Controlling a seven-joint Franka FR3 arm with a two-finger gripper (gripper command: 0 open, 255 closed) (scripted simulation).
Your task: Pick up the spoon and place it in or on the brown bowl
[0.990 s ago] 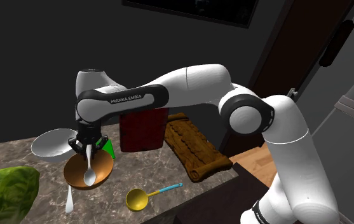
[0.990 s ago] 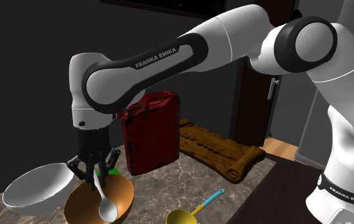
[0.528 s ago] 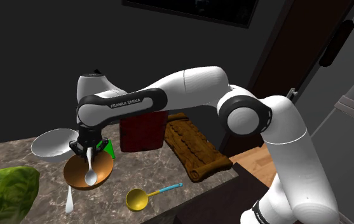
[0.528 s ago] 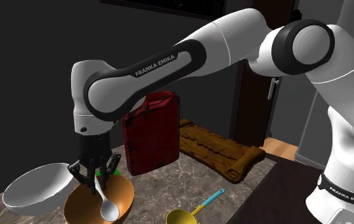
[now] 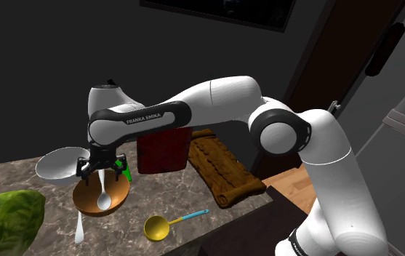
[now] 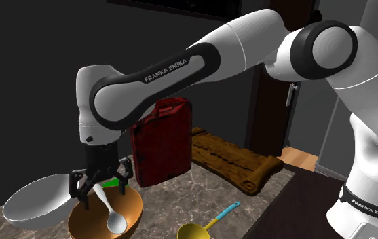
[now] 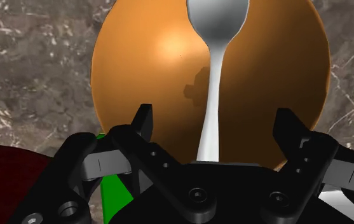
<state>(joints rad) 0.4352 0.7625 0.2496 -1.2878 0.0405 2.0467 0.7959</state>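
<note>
Setting: domestic kitchen, dimly lit. Evidence: a stone-patterned countertop [image 5: 168,195] carries tableware, namely a brown bowl [image 5: 118,192], a white bowl [image 5: 57,164] and a yellow scoop [image 5: 156,228] with a blue handle. A large green leafy vegetable [image 5: 4,222] lies beside them. Past the counter are a dark wooden door [image 5: 339,51] and a wooden floor [image 5: 291,182]. Less typical items on the counter: a red jerry can [image 5: 166,150] and a rolled brown mat [image 5: 219,174].

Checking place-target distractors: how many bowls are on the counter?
2: the brown bowl with the spoon in it, and a white bowl beside it, toward the shoulder view's left.
</note>
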